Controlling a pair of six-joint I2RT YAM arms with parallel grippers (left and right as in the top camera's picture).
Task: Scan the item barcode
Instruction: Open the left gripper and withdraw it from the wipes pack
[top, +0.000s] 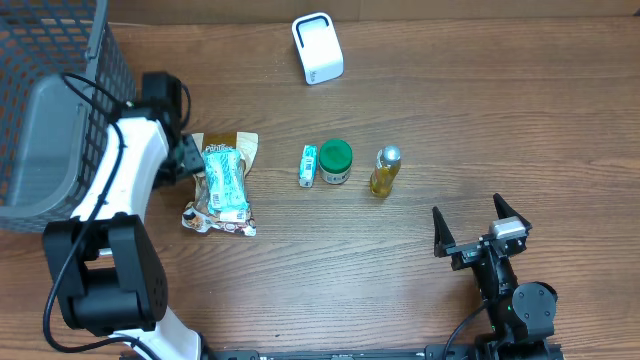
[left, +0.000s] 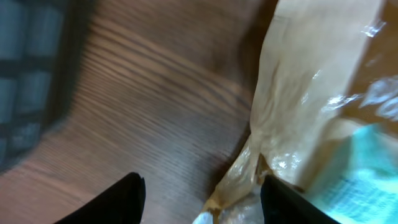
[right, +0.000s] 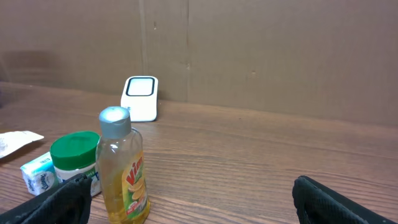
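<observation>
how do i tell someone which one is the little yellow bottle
On the wooden table, find the row of three small items in the middle, near the white boxy device. The bottle is at its right end. It alone has yellow liquid and a silver cap; its neighbours are a green-lidded jar and a teal-and-white box.

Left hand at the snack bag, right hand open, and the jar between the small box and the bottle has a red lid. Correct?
No. The jar has a green lid, not red, as the overhead view shows. The rest stands: left hand at the snack bag, right hand open, jar between small box and bottle.
</observation>
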